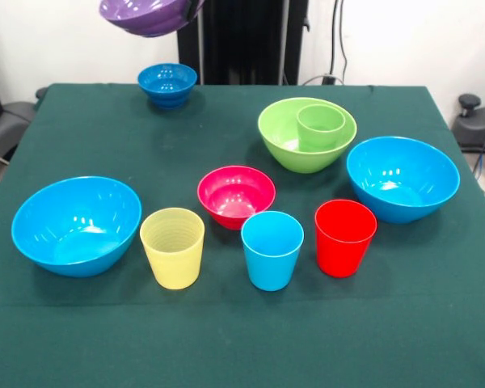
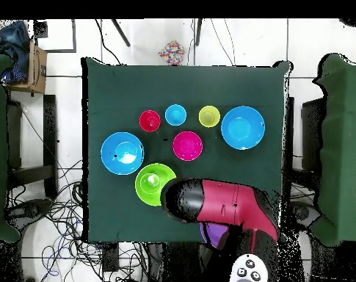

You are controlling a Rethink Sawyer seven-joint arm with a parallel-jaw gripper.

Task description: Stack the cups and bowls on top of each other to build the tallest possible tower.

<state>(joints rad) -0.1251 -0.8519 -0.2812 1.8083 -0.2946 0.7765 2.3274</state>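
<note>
Since the purple bowl (image 1: 149, 16) hangs tilted high above the table (image 1: 226, 323), apparently carried by the red-and-black arm, it could land crooked and slide off the small blue bowl beneath it.

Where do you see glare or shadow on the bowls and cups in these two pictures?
Front view: white glare spots lie inside the left light blue bowl, the right light blue bowl and the pink-red bowl; the shadow under the red cup is soft and faint. Overhead view: a bright highlight sits on the black end of the arm, which hides part of the purple bowl.
</note>
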